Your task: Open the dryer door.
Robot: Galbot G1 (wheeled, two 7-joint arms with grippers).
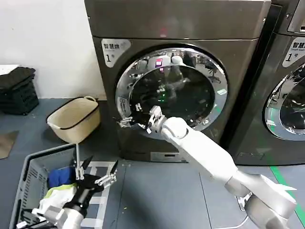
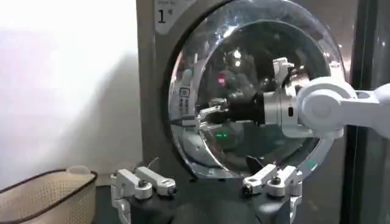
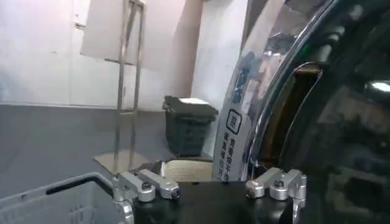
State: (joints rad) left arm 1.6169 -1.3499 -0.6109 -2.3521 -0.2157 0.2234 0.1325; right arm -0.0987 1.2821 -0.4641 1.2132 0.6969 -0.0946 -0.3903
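A: Start at the right gripper (image 1: 135,122). What are the fingers doing?

B: They're spread apart with nothing between them, poised at the left edge of the dryer door (image 1: 174,90), the big round porthole with a wide shiny chrome rim and dark glass centre on the dark grey-brown machine (image 1: 183,21). In the right wrist view a slot (image 3: 291,115) shows in the rim, just ahead of the fingertips.

A: And the left gripper (image 1: 97,169)?

B: Also wide open and holding nothing, hanging low above the grey plastic laundry crate (image 1: 29,179) on the floor, well apart from the door.

A: Where's the risk?

B: I'd judge slippage. The chrome is smooth and curved; if the fingers close beside the slot, they could skate off. Pulling off-line from the hinge could also strain the latch. The cream woven basket (image 1: 74,119) sits near the door's swing.
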